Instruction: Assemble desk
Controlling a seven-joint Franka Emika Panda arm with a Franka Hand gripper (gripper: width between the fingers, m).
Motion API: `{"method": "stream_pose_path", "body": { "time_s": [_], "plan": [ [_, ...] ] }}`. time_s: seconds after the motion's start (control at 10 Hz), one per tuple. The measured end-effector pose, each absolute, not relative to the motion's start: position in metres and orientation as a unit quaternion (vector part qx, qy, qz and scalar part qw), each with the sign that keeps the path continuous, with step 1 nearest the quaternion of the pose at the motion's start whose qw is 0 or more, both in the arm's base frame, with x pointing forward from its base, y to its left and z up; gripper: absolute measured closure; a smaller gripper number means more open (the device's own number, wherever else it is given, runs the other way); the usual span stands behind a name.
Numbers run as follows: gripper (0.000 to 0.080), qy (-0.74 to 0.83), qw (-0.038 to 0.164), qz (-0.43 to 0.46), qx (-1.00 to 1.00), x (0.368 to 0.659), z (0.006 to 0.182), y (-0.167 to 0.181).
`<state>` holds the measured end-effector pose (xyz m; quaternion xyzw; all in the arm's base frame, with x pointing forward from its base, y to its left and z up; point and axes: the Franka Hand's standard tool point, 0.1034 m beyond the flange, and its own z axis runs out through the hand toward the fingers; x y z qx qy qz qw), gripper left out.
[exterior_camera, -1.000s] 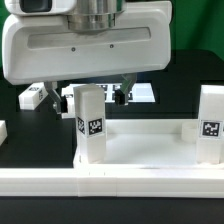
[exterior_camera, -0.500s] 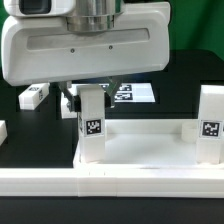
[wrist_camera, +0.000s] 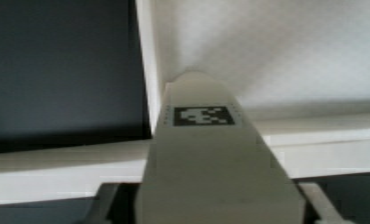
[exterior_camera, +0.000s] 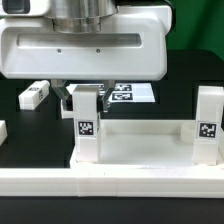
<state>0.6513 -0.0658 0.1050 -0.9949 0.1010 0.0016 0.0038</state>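
The desk's white tabletop [exterior_camera: 140, 163] lies rim up at the front. Two white tagged legs stand upright at its corners, one at the exterior view's left [exterior_camera: 88, 128] and one at the right [exterior_camera: 208, 125]. My gripper [exterior_camera: 88, 98] hangs over the left leg and is shut on its upper end, with a finger [exterior_camera: 67, 99] on each side. In the wrist view that leg [wrist_camera: 208, 150] runs out from between the jaws toward the tabletop [wrist_camera: 271, 50], and its tag faces the camera. A further loose leg [exterior_camera: 33, 95] lies on the black table behind.
The marker board [exterior_camera: 132, 93] lies flat behind the gripper. A long white rail [exterior_camera: 110, 187] runs along the front edge, just before the tabletop. A small white part [exterior_camera: 3, 131] pokes in at the exterior view's left edge.
The jaws were wide apart a second ago and have closed onto the left leg. The hand has stayed at the same height, and the tabletop with its legs has shifted a little to the left.
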Motion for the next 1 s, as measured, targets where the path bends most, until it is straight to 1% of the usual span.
{"method": "stream_pose_path", "body": {
  "time_s": [0.5,0.7,1.0],
  "plan": [
    [0.0511,0.384,0.006,0.002,-0.923,0.6512,0.1039,-0.0636],
    [0.0509,0.454,0.006,0.004,-0.891,0.651,0.1039,-0.0638],
    [0.0509,0.486,0.006,0.003,-0.874,0.6513,0.1039,-0.0639]
  ]
}}
